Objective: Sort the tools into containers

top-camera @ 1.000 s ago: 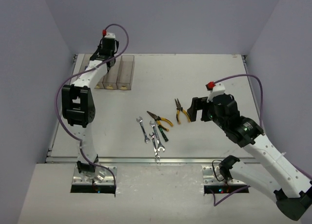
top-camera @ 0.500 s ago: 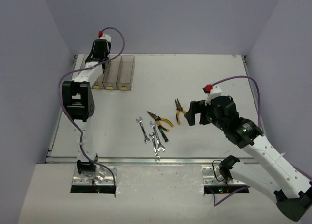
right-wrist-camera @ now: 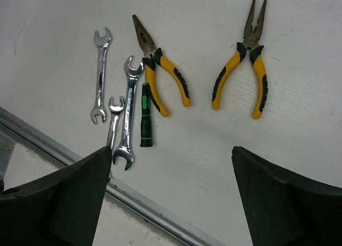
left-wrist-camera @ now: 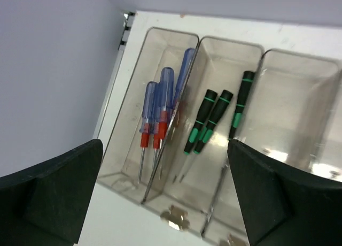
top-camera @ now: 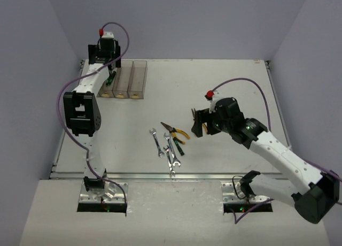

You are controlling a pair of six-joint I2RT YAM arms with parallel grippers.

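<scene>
Screwdrivers (left-wrist-camera: 166,91) lie in the containers (left-wrist-camera: 199,40) beneath the outstretched left arm (top-camera: 85,91), jaws released; right arm (top-camera: 267,144) bends over pliers (right-wrist-camera: 250,47), jaws spread empty.

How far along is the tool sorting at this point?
Done: four blue screwdrivers in the end bin, three black-and-green screwdrivers in the next bin. In hand: nothing; left gripper and right gripper open. Left on the table: three wrenches, two pliers, one black-and-green screwdriver.
</scene>
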